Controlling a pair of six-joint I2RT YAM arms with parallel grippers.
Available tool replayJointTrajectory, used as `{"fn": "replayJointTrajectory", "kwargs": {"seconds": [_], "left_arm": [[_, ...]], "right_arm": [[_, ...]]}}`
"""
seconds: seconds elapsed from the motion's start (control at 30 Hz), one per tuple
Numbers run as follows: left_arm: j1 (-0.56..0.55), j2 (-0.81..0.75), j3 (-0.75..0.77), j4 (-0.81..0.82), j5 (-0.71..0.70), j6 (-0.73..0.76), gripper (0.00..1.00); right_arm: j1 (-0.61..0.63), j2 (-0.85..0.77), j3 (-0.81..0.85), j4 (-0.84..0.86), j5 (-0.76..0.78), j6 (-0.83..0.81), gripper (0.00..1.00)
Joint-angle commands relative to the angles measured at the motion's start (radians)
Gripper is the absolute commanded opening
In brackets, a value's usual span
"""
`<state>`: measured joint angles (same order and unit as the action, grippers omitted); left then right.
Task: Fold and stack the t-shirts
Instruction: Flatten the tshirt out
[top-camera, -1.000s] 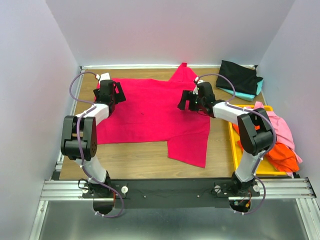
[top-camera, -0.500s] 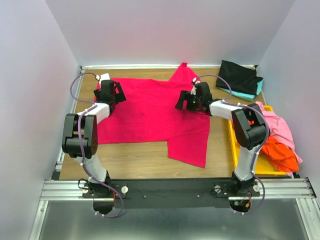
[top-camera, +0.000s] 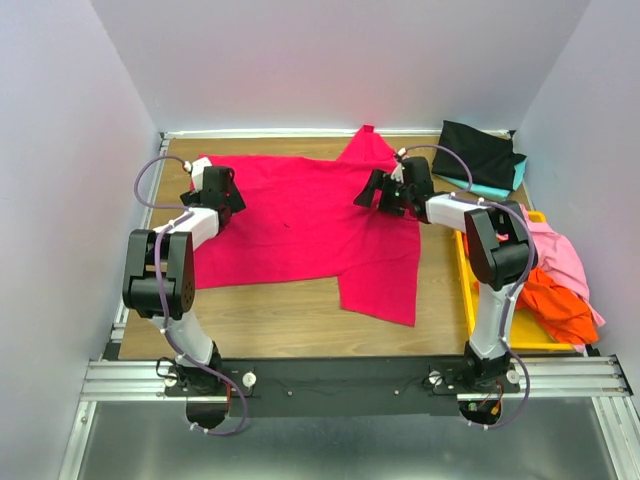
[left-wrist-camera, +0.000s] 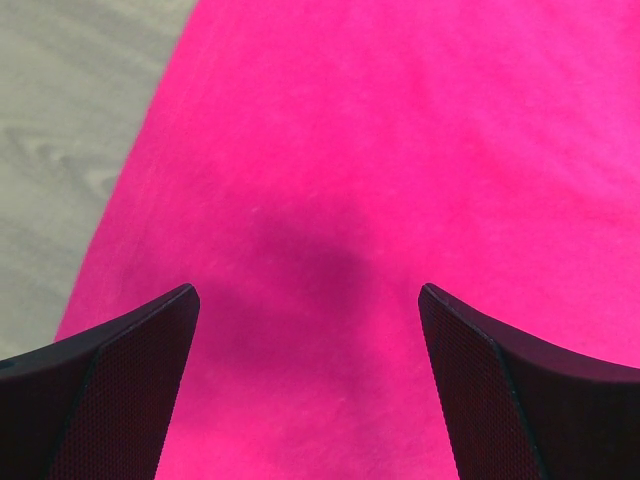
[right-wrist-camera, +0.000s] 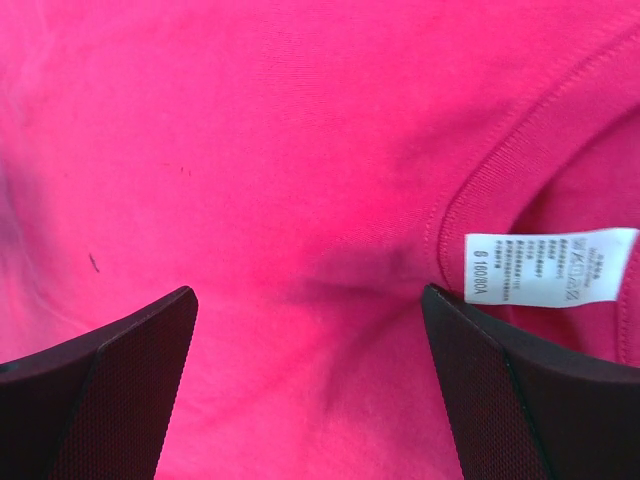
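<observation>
**Nothing picked up yet, both sides wide open**

Top view first: a wooden table (top-camera: 270, 315) boxed in by plain pale walls (top-camera: 330, 60). The red shirt (top-camera: 300, 225) lies spread across the middle, with one flap reaching toward the near edge. A black shirt (top-camera: 480, 150) sits on a teal shirt (top-camera: 495, 191) in the far right corner. The pink shirt (top-camera: 560, 250) and orange shirt (top-camera: 555, 305) are heaped in the yellow bin (top-camera: 540, 347).

My left gripper (top-camera: 232, 196) is over the red shirt's left edge and my right gripper (top-camera: 370, 192) is up by the neck. Since a second ago the right one has slid toward the far edge, and the near flap has shifted a bit.

Left wrist: my fingers (left-wrist-camera: 110, 400) are spread, with just red cloth between them and bare table at the upper left. I can't tell if the tips touch the cloth.

Right wrist: my fingers are spread here too, beside the collar (right-wrist-camera: 490, 180) and the white label (right-wrist-camera: 545, 265). The print on it is too small to read.
</observation>
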<state>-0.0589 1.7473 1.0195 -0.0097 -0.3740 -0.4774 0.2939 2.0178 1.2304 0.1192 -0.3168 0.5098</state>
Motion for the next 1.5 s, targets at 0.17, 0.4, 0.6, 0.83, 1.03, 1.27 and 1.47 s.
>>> {"fn": "replayJointTrajectory", "kwargs": {"seconds": [0.17, 0.4, 0.6, 0.83, 1.03, 1.27, 1.47], "left_arm": [[0.040, -0.089, -0.096, -0.039, -0.025, -0.136, 0.98], [0.051, -0.088, -0.125, -0.026, -0.008, -0.164, 0.98], [0.080, -0.009, -0.085, -0.038, 0.041, -0.156, 0.98], [0.099, 0.064, -0.041, -0.033, 0.098, -0.139, 0.98], [0.113, 0.081, 0.007, -0.065, 0.086, -0.139, 0.98], [0.114, -0.003, 0.007, -0.065, -0.023, -0.138, 0.98], [0.102, -0.230, -0.114, -0.036, -0.115, -0.181, 0.98]], "right_arm": [[-0.052, 0.018, -0.032, -0.044, 0.008, 0.015, 1.00], [-0.052, -0.013, -0.049, -0.042, 0.019, 0.009, 1.00], [-0.053, -0.036, -0.063, -0.043, 0.013, 0.004, 1.00], [-0.052, -0.079, -0.083, -0.039, 0.019, -0.001, 1.00], [-0.053, -0.093, -0.086, -0.038, 0.022, -0.005, 1.00], [-0.053, -0.088, -0.081, -0.038, 0.004, -0.013, 1.00], [-0.053, -0.126, -0.068, -0.038, -0.025, -0.045, 1.00]]}}
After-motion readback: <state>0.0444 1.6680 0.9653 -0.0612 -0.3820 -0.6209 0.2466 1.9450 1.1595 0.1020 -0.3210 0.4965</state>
